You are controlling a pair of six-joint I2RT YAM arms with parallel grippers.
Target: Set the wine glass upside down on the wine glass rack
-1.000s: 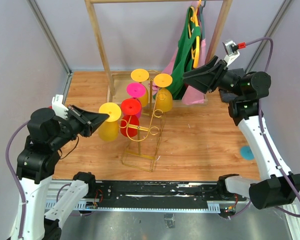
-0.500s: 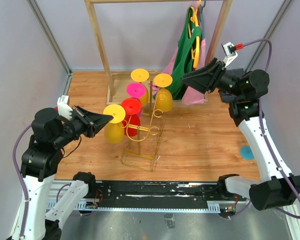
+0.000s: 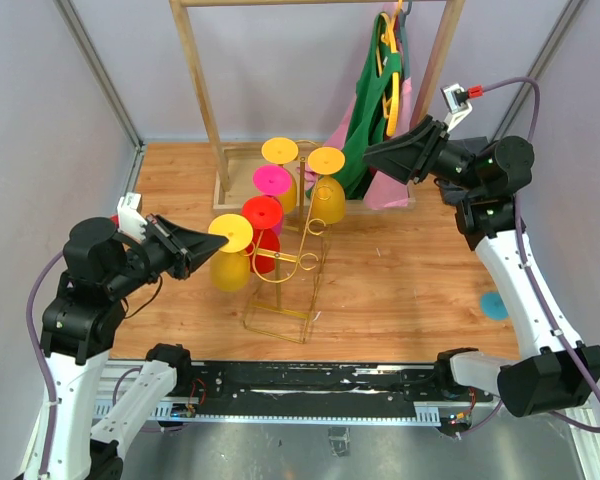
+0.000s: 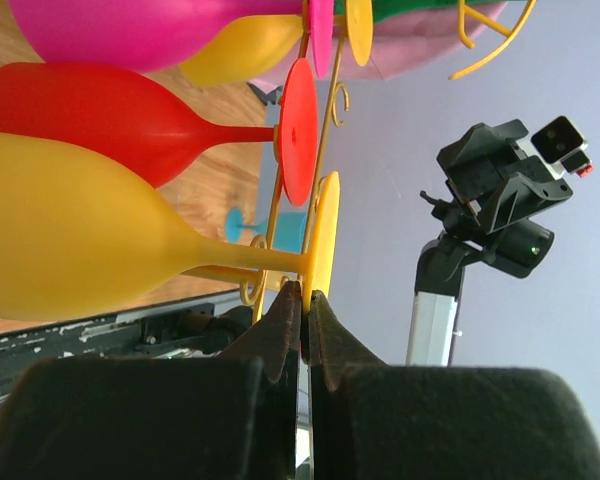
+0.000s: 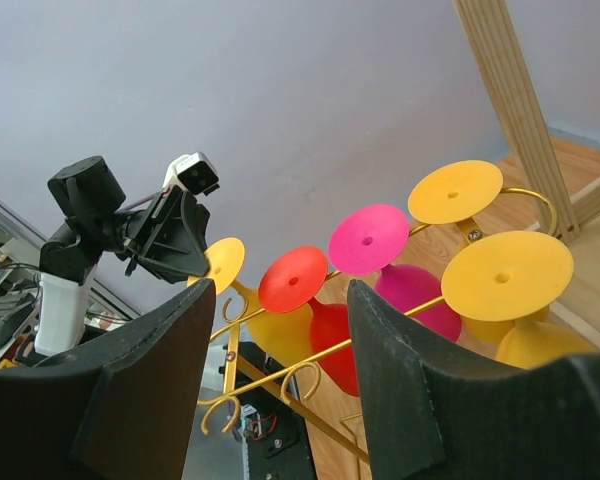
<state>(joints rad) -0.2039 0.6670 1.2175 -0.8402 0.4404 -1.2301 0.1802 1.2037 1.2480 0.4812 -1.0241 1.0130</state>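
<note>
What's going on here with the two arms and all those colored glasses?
The left gripper is shut on the foot rim of a yellow glass, holding it upside down at the left side of the gold rack. Whether its stem sits in a loop yet is unclear. Four other glasses hang there upside down. The right gripper is open, empty and raised near the hanging clothes.

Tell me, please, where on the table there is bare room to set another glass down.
The table is bare right of the rack, out to the teal spot, and in the back left corner beside the wooden rail. It is crowded at the rack, where glasses cluster and the left gripper pinches the nearest yellow glass, and under the hanging clothes.
</note>
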